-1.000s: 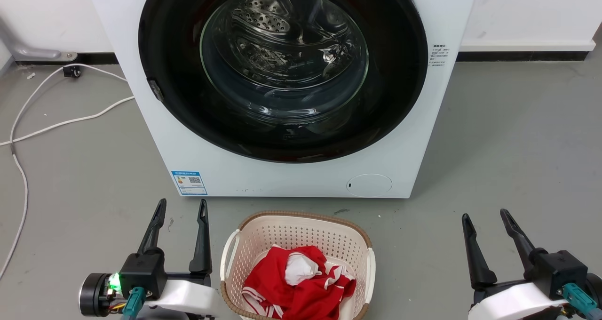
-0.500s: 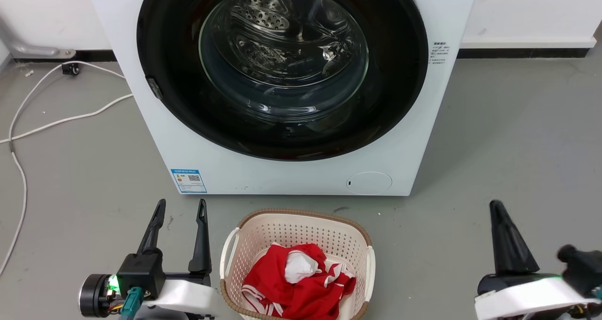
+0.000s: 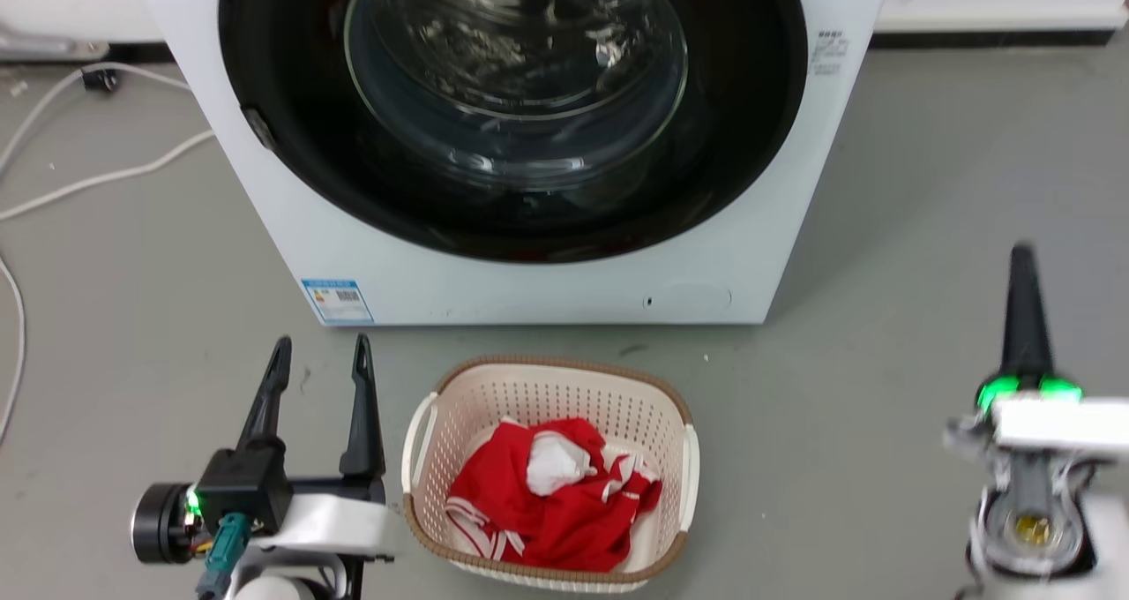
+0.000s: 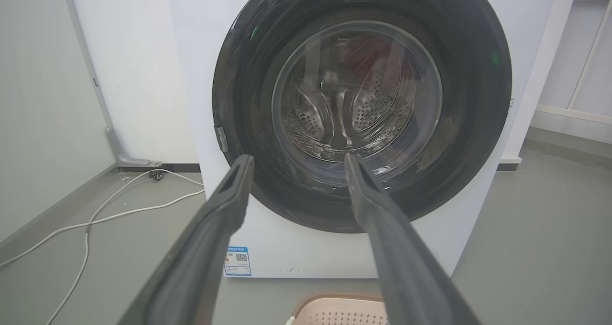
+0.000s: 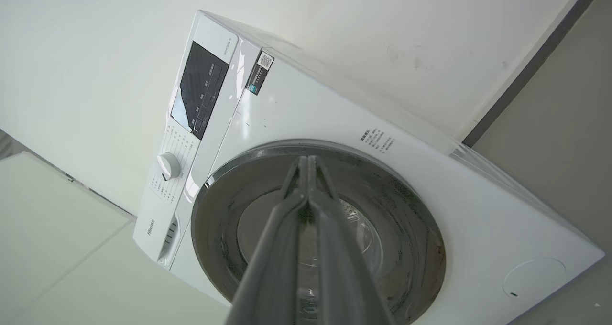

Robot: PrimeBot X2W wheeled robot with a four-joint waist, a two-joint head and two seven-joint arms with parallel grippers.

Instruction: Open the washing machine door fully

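Right gripper (image 3: 1021,260): fingers pressed together, nothing between them, turned edge-on in the head view, raised over bare floor well right of the machine, pointed at the door's front.

Left gripper (image 3: 321,346): spread wide, empty, low, just beside the laundry basket (image 3: 547,366), aimed at the door's lower left.

Washing machine door (image 3: 750,97): shut, flush against the white washing machine (image 3: 529,296), well apart from both grippers. Small grey tab (image 3: 258,129) on its left edge, probably the catch.

Judged step: approach only, no contact made. Hinge side: not certain.

Next: reach the free edge, hook or pinch there, pull outward along the hinge's arc, then swing wide. Mind the basket near the machine's front, possibly within the door's sweep
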